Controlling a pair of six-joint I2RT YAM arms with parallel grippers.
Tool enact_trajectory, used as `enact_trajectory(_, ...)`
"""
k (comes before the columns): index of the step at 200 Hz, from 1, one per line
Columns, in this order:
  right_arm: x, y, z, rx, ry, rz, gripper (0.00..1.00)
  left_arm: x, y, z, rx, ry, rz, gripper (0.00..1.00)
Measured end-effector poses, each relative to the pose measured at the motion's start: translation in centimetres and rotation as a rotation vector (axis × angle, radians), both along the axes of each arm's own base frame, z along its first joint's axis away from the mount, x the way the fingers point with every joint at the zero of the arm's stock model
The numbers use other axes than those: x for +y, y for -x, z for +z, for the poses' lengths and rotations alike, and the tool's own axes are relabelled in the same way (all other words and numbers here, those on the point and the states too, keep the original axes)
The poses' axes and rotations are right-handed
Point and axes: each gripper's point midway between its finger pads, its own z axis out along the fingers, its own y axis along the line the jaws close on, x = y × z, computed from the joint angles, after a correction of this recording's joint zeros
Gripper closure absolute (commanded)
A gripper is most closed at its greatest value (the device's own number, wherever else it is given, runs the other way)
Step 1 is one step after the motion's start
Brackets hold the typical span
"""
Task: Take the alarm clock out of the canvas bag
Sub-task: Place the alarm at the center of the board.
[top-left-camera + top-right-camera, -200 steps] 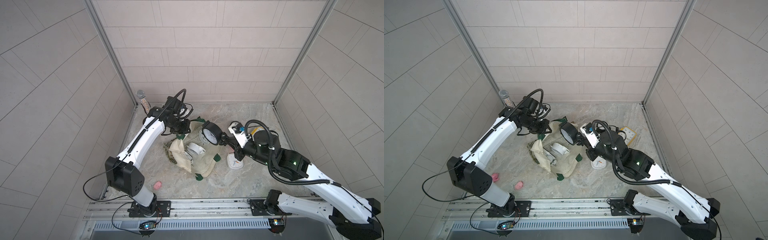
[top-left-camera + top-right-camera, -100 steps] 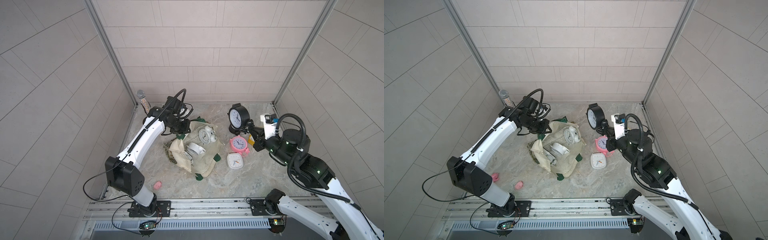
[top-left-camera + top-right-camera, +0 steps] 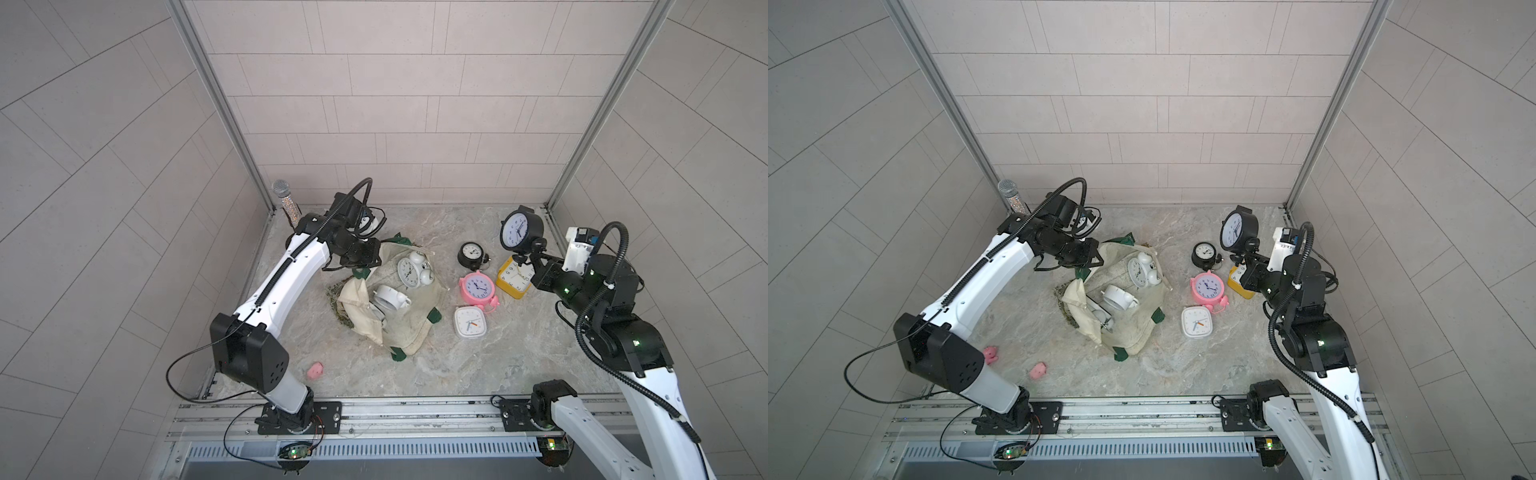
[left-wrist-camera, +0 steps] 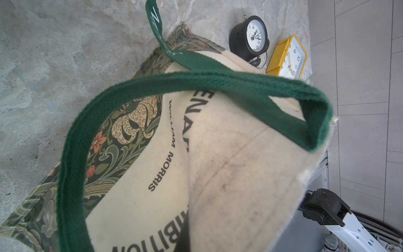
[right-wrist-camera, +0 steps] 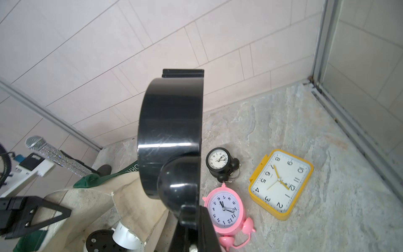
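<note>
black alarm clock (image 3: 516, 230), in right claw (image 3: 531, 254), now out by yellow clock (image 3: 515, 279)

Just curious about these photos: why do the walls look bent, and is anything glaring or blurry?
In both top views the wide lens bows the wall tiles, under soft light with faint shadows; in the right wrist view a glare streak crosses the large black alarm clock; in the left wrist view the canvas bag's green handle looks soft.

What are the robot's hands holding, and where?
Right hand holds the big black alarm clock by a bell. Left hand grips the canvas bag's top edge.
</note>
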Motion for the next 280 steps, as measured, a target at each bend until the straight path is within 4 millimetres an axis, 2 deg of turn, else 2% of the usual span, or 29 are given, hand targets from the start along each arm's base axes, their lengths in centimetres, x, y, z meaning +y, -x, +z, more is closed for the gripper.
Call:
enact_trajectory(33,-1.7,-0.6,-3.9,0.106,-0.124,-0.081,1.00,0.0,0.0,0.0,0.001,0.001,-0.002,1.00)
enact_trajectory(63,-3.1,-0.6,-8.4,0.204,-0.197,-0.178,1.00,0.0,0.0,0.0,0.000,0.002,-0.004,1.00)
enact_trajectory(91,-3.7,-0.3,-13.1,0.297,-0.262,-0.240,1.00,0.0,0.0,0.0,0.000,0.002,-0.005,1.00)
enact_trajectory(115,-3.9,0.4,-15.7,0.348,-0.313,-0.290,1.00,0.0,0.0,0.0,0.000,0.002,-0.005,1.00)
enact_trajectory(167,-5.7,2.3,-18.2,0.391,-0.384,-0.465,1.00,0.0,0.1,0.0,0.000,0.002,-0.005,1.00)
enact_trajectory(198,-6.1,3.3,-20.1,0.439,-0.424,-0.534,1.00,0.0,0.1,0.0,0.000,0.002,-0.005,1.00)
enact_trajectory(280,-6.3,2.9,-21.5,0.430,-0.513,-0.572,1.00,-0.1,0.1,0.0,0.000,0.003,-0.005,1.00)
